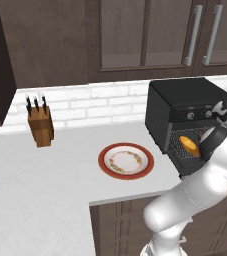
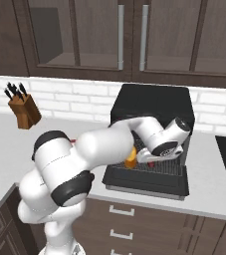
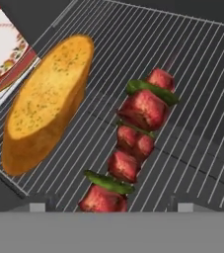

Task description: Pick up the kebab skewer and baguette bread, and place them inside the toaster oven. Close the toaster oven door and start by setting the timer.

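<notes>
Gripper (image 3: 103,206) fingers spread wide, released, nothing clamped; tips straddle the near end of the kebab skewer (image 3: 133,148), which lies flat on the wire rack (image 3: 202,99). Baguette bread (image 3: 47,101) lies on the same rack beside the skewer, apart from it, close to the rack's edge. Both sit inside the toaster oven (image 1: 177,107), its door (image 2: 149,183) dropped open. Bread also seen in the oven mouth (image 1: 189,145). Red-rimmed plate (image 1: 126,161) on the counter (image 1: 45,185) just left of the oven. Knife block (image 1: 40,125) further left by the brick wall.
</notes>
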